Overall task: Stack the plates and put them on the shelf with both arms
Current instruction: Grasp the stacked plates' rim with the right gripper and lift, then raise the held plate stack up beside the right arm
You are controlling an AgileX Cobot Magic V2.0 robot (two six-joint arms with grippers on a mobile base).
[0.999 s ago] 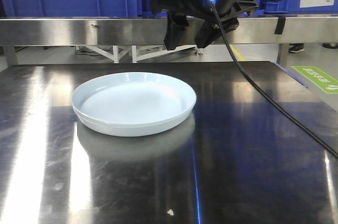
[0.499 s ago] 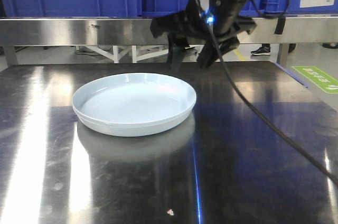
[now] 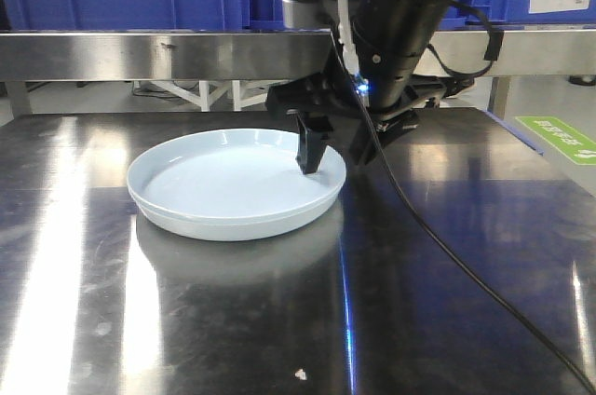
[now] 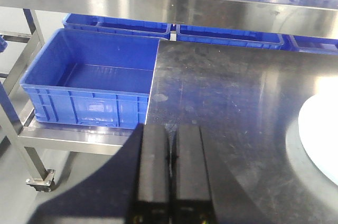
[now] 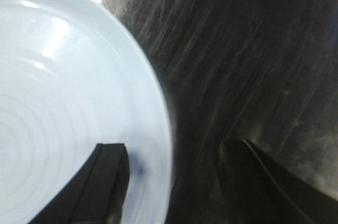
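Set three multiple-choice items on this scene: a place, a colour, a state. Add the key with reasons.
1. The right gripper stands: A astride the rim of the plates; B well clear of them; C on a shelf.
2. The crate is: A red; B blue; C green.
3. The left gripper is: A wide open; B shut on a plate; C shut, empty.
Key: 1 A, one finger inside the rim, one outside; 2 B, blue walls; 3 C, fingers together, nothing between.

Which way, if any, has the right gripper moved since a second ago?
Yes: downward. The right gripper has dropped from level with the steel rail to straddle the rim of the plates, jaws open.
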